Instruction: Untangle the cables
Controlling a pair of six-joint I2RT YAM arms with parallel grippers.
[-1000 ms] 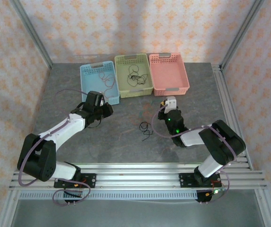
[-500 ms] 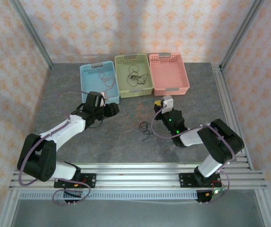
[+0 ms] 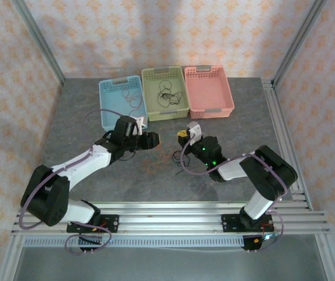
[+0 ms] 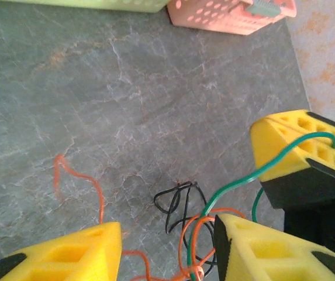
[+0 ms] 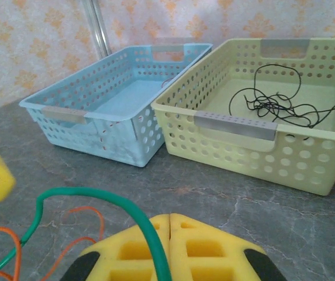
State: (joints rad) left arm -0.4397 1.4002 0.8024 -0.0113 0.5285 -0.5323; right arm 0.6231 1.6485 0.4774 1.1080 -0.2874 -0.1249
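A small tangle of cables [image 3: 180,158] lies on the table between both arms. In the left wrist view an orange cable [image 4: 76,175], a black cable [image 4: 176,202] and a green cable [image 4: 243,181] cross each other. My left gripper [image 4: 167,231] [image 3: 151,139] hangs open over the tangle, with orange loops between its yellow fingers. My right gripper [image 5: 170,218] [image 3: 182,136] is shut on the green cable [image 5: 85,193], which runs over its left finger. Its yellow fingers [image 4: 290,146] stand close to the right of my left gripper.
Three baskets stand at the back: a blue basket [image 3: 110,104] with a red-orange cable in it, a green basket [image 5: 237,126] [image 3: 149,105] holding black cables [image 5: 272,105], and a pink basket [image 3: 209,91]. Aluminium rails border the table on the right and at the near edge.
My left gripper has swung right to the tangle and opened. My right gripper, still shut, has moved left towards it.
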